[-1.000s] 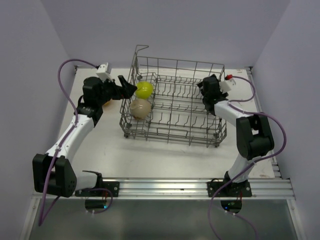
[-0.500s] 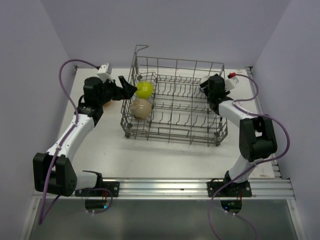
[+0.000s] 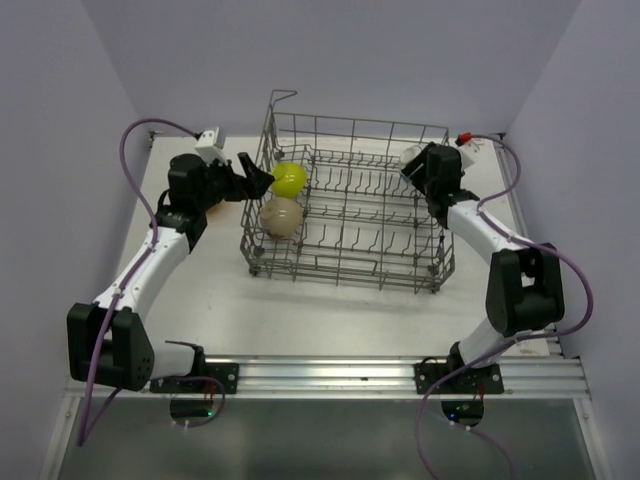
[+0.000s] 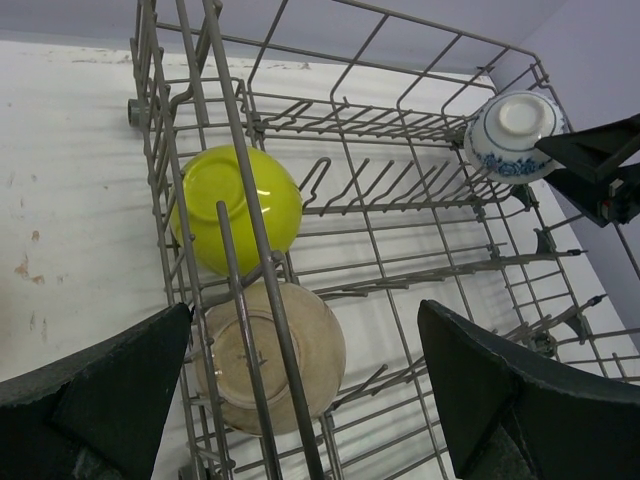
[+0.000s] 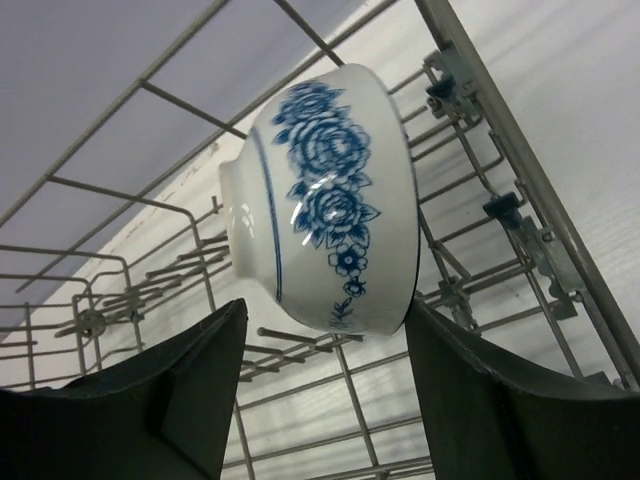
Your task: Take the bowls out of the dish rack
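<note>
While the dish rack (image 3: 345, 266) sits in the middle of the table (image 3: 330, 320), w/ its raised wire loop (image 3: 283, 97) at the far-left corner, three bowls show in or at it.

Lime-yellow bowl (image 4: 235, 205): on edge at the far-left end of the rack, underside turned to the left wall, leaning on the wires. Beige bowl (image 4: 290, 355): just near of it in the same left row, also on edge w/ foot toward the left wall. Can't tell if the two touch. Blue-patterned bowl (image 5: 330, 190): at the far-right corner, up around top-rim level, tipped on its side.

R gripper (image 5: 325, 305): closed onto the blue-patterned bowl, one finger at the foot end, the other at the rim end. Both look in contact. Most of the bowl sticks out past the fingertips. Tines show below it w/ a gap, so it looks clear of the rack floor.

L gripper (image 3: 254, 171): jaws spread wide, holding nothing. It hovers just outside the rack's left wall at approx top-rim height, pointing right at the lime-yellow and beige bowls. From the L wrist cam, the left-wall wires run up betw. its two fingers (image 4: 110, 390).
</note>
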Tool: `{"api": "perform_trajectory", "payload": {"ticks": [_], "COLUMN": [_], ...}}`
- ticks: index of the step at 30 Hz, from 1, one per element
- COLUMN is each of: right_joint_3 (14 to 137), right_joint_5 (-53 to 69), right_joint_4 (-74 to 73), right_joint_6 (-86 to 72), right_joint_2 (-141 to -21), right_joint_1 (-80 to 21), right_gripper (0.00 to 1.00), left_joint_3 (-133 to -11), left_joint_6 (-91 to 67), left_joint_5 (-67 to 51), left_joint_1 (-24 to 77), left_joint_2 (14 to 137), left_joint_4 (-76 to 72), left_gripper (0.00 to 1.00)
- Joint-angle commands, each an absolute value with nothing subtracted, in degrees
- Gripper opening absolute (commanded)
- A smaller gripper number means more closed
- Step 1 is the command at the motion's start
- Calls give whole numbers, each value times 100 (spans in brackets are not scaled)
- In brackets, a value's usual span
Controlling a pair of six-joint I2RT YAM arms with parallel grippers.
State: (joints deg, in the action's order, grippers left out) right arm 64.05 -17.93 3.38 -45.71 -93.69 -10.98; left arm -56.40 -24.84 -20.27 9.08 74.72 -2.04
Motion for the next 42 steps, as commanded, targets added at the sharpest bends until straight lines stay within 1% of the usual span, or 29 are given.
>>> {"api": "perform_trajectory", "payload": {"ticks": [1,3,8,11,13,14,16,17,18,20,21,23,26,30,33,37,42], "right_joint_3": [6803,6847,6943,7005,7014,7005,6961,6970,6970,6996,7022,7276,7961,8796,9034,9474,9422], "right_joint_5": [-1090,-758,17,413,370,317,133,-164,-341,-692,-738,-799,-923,-941,-774,-668,-852], "right_joint_4": [721,747,660,344,203,80,18,-122,-184,-202,-185,-210,-658,-1072,-1072,-1221,-871], "right_joint_6": [-4185,-4052,-3481,-3279,-3156,-3112,-3094,-3137,-3268,-3418,-3489,-3498,-3533,-4067,-4577,-5018,-5317], "right_joint_2": [-8807,-8745,-8631,-8552,-8499,-8421,-8359,-8341,-8341,-8367,-8480,-8682,-9271,-10175,-10563,-11239,-11522], "right_joint_1": [-1213,-1222,-1213,-1213,-1213,-1213,-1213,-1213,-1222,-1222,-1213,-1213,-1195,-1195,-1195,-1195,-1195], "right_gripper": [17,15,15,18,21,27,33,36,41,43,46,47,43,44,50,50,54], "left_joint_3": [-5827,-5827,-5827,-5827,-5818,-5827,-5818,-5827,-5827,-5827,-5827,-5827,-5845,-5897,-5889,-5906,-5915], "left_joint_6": [-2347,-2347,-2338,-2347,-2355,-2347,-2355,-2355,-2347,-2355,-2355,-2355,-2347,-2329,-2338,-2347,-2347], "left_joint_5": [-1969,-1969,-1969,-1969,-1995,-1995,-2004,-2004,-2004,-2013,-2013,-2021,-2030,-2013,-2030,-2039,-2092], "left_joint_1": [932,932,932,932,940,940,958,967,975,993,993,1002,1011,1011,1011,1011,1002], "left_joint_2": [7515,7515,7523,7541,7541,7550,7559,7559,7567,7567,7576,7594,7655,7690,7708,7726,7726], "left_joint_4": [-325,-325,-325,-325,-325,-325,-325,-325,-325,-325,-325,-316,-299,-246,-246,-237,-237], "left_gripper": [100,100,100,100,100,100,100,100,100,100,100,100,100,100,100,100,100]}}
